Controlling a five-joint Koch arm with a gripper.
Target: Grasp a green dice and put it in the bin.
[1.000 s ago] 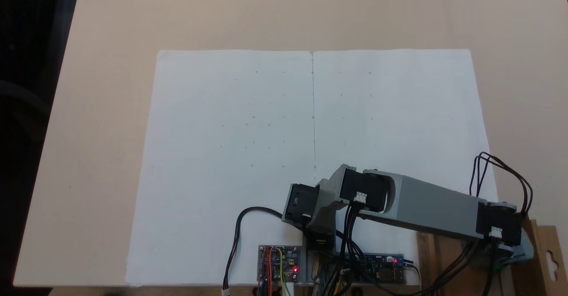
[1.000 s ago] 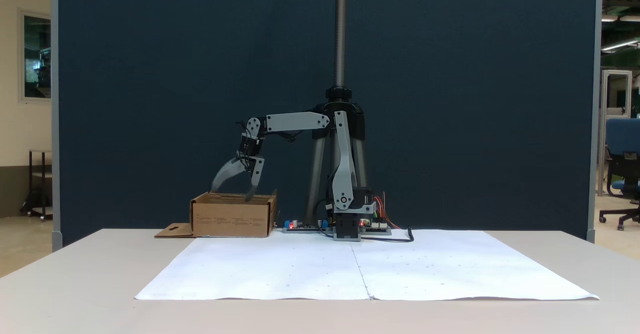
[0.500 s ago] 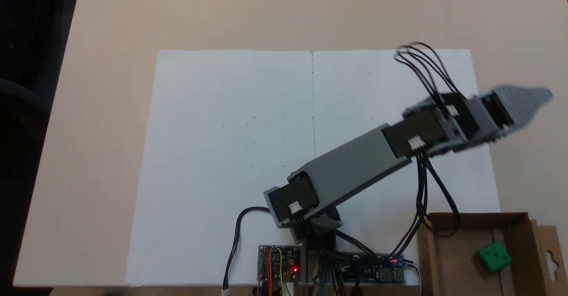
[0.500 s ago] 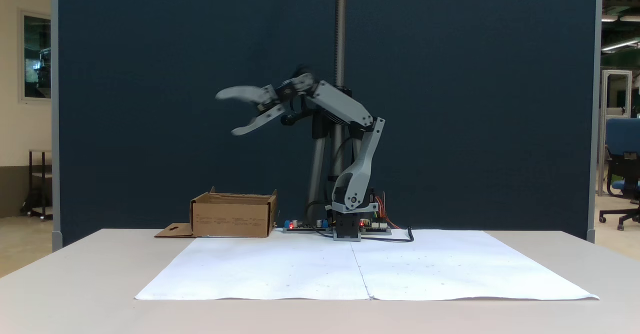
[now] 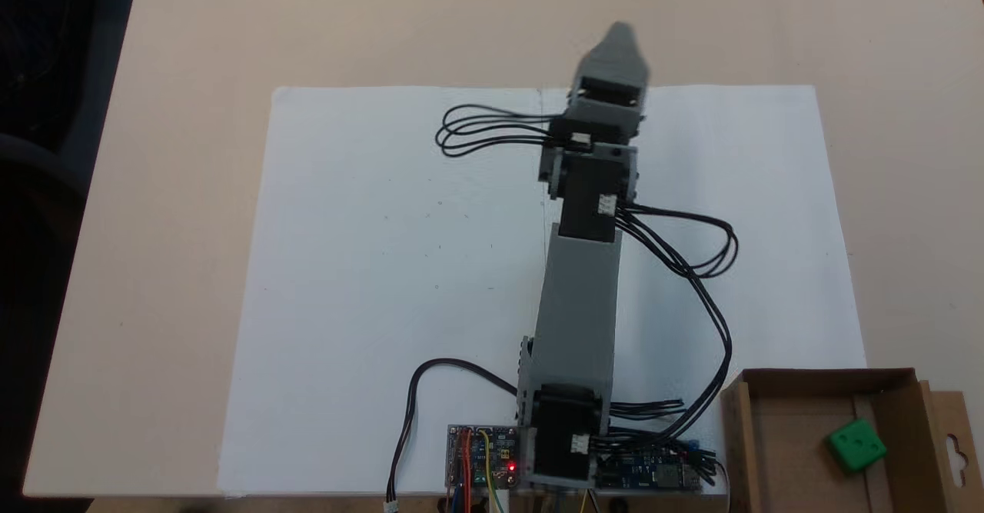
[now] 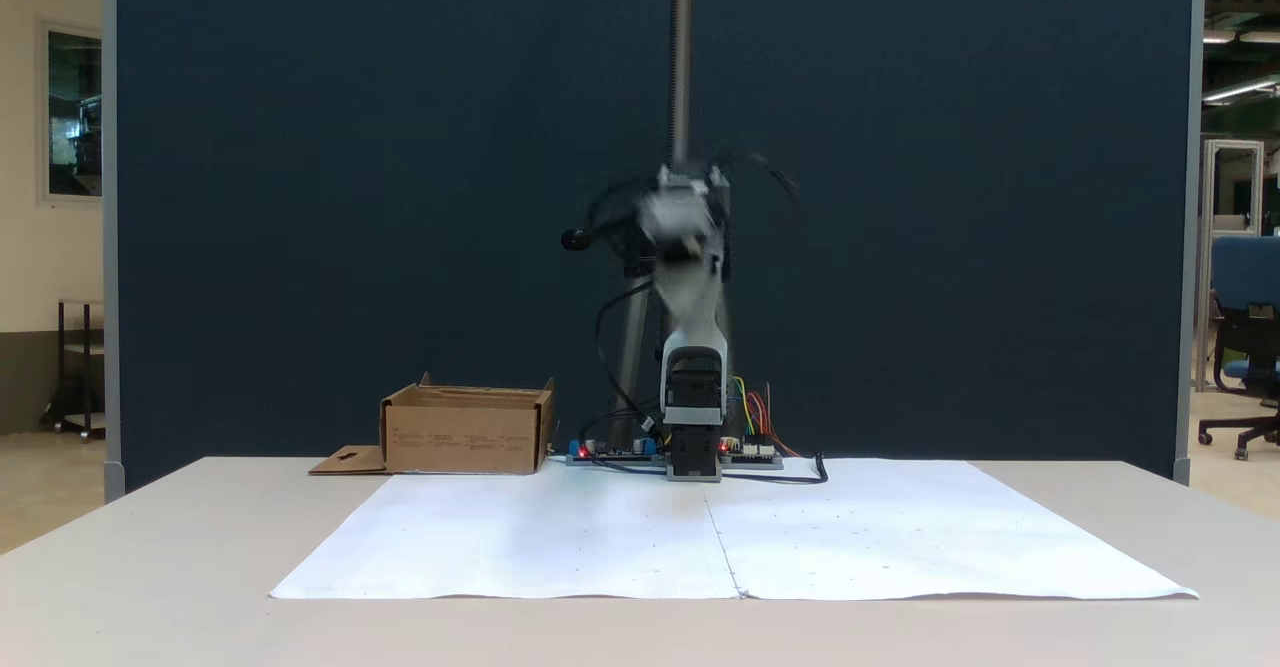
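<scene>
The green dice lies inside the bin, a brown cardboard box at the lower right of a fixed view; its walls hide the dice in the other fixed view, where the bin stands left of the arm's base. The arm stretches straight out over the white paper, far from the bin. My gripper hangs past the paper's far edge, blurred, with its jaws stacked one over the other. Facing the front camera, the gripper is a motion smear. Nothing shows in it.
A white paper sheet covers the table's middle. Control boards and loose black cables sit by the arm's base. The bin's flap with a hang-hole lies flat beside it. A tripod pole rises behind the base.
The arm lifted out of the bin, leaving the dice inside, then swung from the bin's side to point straight out over the paper's centre line. Half a second ago the gripper was open.
</scene>
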